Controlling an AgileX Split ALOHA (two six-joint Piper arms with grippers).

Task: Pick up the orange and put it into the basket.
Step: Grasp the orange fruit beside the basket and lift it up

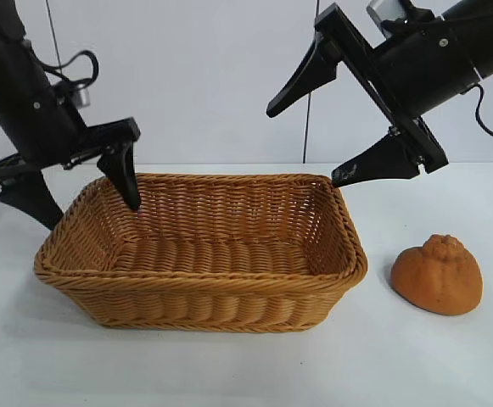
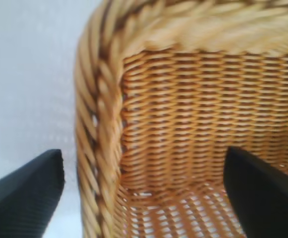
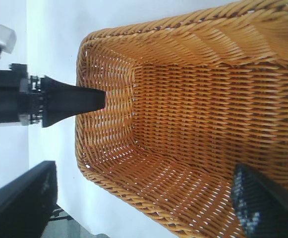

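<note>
The orange, dull orange-brown with a bumpy knob, lies on the white table to the right of the basket, touched by nothing. The tan wicker basket stands in the middle and is empty; its rim shows in the left wrist view and its inside wall in the right wrist view. My left gripper is open and straddles the basket's left end wall, one finger inside and one outside. My right gripper is open and empty, high above the basket's right end, up and left of the orange.
The white table runs around the basket, with a pale wall behind. The left gripper's finger shows over the basket's far end in the right wrist view.
</note>
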